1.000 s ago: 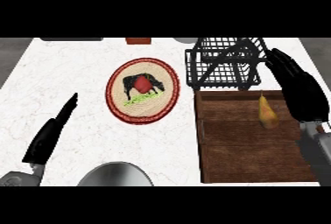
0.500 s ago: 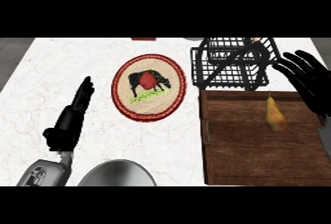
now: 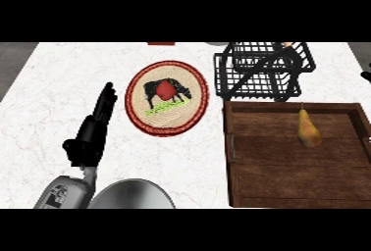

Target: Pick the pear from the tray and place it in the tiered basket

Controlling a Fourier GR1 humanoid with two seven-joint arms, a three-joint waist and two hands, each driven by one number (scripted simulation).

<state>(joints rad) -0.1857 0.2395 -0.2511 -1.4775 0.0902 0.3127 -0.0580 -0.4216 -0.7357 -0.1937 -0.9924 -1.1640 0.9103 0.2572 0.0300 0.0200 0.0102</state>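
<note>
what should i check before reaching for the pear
1. Pear in the tray: ok, it lies in the far right part.
2. Pear free to take: ok, nothing rests on it.
3. Right hand over the pear: not ok, only a dark sliver shows at the view's right edge.
4. Tiered basket within the path: ok, it stands just beyond the tray's far wall.
5. Left hand out of the way: ok, open, left of the plate.

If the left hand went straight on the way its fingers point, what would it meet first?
Probably nothing: the left hand points up along the counter, passing just left of the round plate, as far as this view shows.
</note>
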